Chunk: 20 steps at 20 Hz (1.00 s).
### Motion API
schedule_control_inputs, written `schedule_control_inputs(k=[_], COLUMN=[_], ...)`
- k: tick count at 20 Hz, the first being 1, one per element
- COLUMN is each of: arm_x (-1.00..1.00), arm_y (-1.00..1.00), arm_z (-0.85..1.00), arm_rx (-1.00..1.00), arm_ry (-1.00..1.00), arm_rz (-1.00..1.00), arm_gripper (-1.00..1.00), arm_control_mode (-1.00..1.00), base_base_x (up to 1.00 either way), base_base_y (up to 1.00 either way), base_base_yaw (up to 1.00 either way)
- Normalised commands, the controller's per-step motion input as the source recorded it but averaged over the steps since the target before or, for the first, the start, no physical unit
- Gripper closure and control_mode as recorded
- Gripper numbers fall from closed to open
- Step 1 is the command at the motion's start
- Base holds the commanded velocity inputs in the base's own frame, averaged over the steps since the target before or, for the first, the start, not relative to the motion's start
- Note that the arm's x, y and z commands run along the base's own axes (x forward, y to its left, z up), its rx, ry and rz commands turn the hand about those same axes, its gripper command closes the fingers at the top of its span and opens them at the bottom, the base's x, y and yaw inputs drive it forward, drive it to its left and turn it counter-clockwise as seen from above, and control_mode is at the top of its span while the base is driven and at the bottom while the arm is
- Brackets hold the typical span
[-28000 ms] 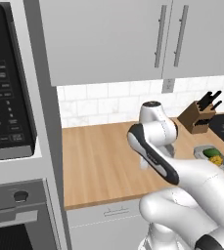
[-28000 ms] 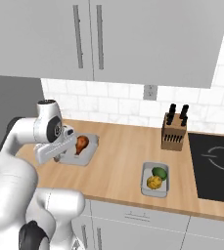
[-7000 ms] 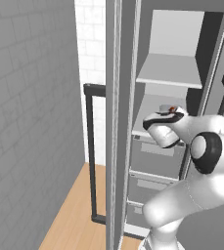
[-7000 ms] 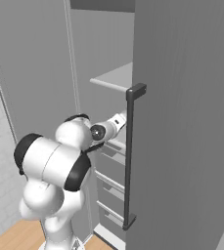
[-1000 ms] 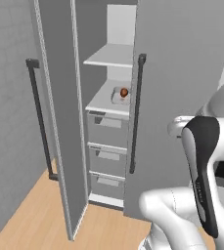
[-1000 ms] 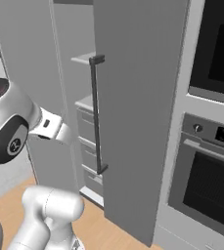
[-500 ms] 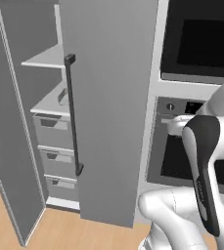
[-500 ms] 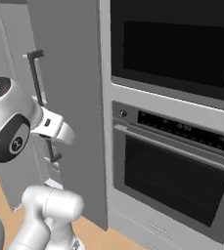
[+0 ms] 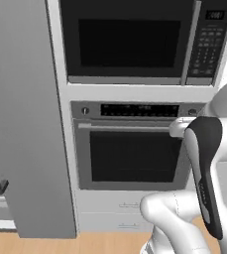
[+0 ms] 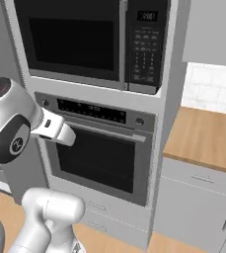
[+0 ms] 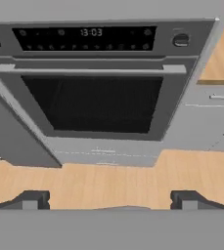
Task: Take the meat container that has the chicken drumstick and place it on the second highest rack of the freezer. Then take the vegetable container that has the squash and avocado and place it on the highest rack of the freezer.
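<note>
Gripper (image 11: 109,199) fingers spread wide, holding nothing, facing the wall oven (image 11: 91,95) below the microwave (image 9: 130,42). Freezer (image 9: 23,124) grey side at left, oven just beside it. Wooden worktop (image 10: 208,138) at right.

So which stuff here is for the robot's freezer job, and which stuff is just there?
For the job:
- the freezer, its grey door at the left
- the fingers, spread apart and holding nothing

Just there:
- the oven
- the microwave
- the wooden counter
- the white drawers under that counter
</note>
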Motion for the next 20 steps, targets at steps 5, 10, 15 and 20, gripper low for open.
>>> schedule_control_inputs(k=[5,10,15,20], arm_x=[0.00,0.00,0.00,0.00], arm_y=[0.00,0.00,0.00,0.00], arm_z=[0.00,0.00,0.00,0.00], arm_rx=[0.00,0.00,0.00,0.00], arm_ry=[0.00,0.00,0.00,0.00], arm_rz=[0.00,0.00,0.00,0.00], arm_gripper=[-1.00,-1.00,-1.00,-1.00], arm_control_mode=[1.00,1.00,1.00,1.00], base_base_x=[0.00,0.17,0.32,0.37], base_base_y=[-1.00,-1.00,-0.96,-0.82], base_base_yaw=[-0.24,-0.07,0.00,0.00])
